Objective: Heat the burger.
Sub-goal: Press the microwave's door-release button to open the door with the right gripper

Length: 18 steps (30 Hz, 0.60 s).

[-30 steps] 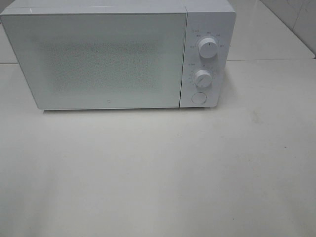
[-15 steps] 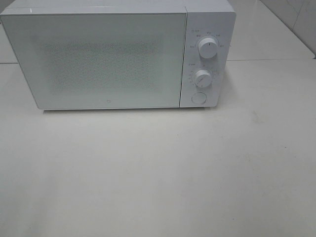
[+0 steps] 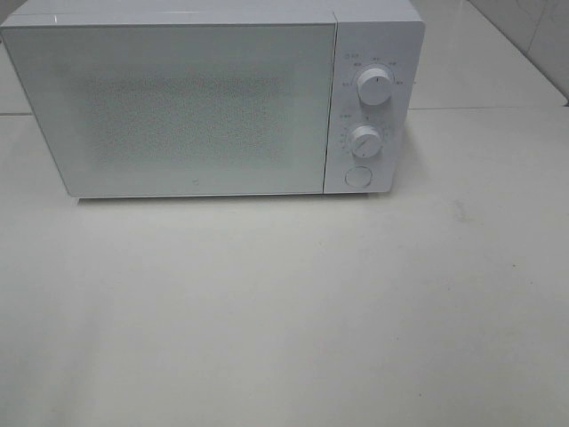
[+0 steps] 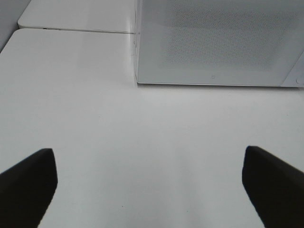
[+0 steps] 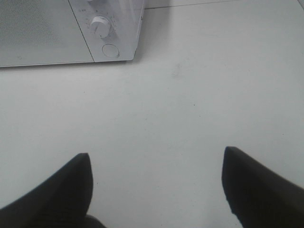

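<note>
The burger is out of view in every frame. A white microwave (image 3: 196, 102) stands at the back of the table with its door shut; its speckled window shows nothing I can make out inside. Two knobs (image 3: 374, 87) and a round button (image 3: 357, 177) sit on its right panel. In the left wrist view my left gripper (image 4: 149, 183) is open, black fingers (image 4: 28, 183) wide apart over bare table, facing the microwave door (image 4: 218, 42). The right gripper (image 5: 156, 185) is open too, over bare table in front of the control panel (image 5: 107, 33). Neither arm shows in the exterior high view.
The white table (image 3: 284, 311) stretches in front of the microwave. A seam between table panels (image 3: 480, 108) runs behind, and a tiled wall (image 3: 533, 36) rises at the far right.
</note>
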Tool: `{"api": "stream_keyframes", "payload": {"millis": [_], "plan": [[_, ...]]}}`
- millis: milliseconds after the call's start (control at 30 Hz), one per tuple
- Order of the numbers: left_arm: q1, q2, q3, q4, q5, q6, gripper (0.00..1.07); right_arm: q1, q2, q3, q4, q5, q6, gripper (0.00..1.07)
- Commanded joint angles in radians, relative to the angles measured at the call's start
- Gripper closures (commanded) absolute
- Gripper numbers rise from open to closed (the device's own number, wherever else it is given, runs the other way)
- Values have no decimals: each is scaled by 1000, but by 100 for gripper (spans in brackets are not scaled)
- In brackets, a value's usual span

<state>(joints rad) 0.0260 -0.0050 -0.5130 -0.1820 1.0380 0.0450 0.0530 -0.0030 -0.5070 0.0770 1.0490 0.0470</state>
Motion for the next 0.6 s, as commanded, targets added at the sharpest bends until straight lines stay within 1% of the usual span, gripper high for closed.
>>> {"api": "stream_keyframes", "payload": {"millis": [33,600], "plan": [[5,-19,0,-8,-12,-3,9,-8,-28,1,-10,-12,-13,34],[5,-19,0,-7,-12,-3,9,-8,-28,1,-6,-12,-13,35]]}}
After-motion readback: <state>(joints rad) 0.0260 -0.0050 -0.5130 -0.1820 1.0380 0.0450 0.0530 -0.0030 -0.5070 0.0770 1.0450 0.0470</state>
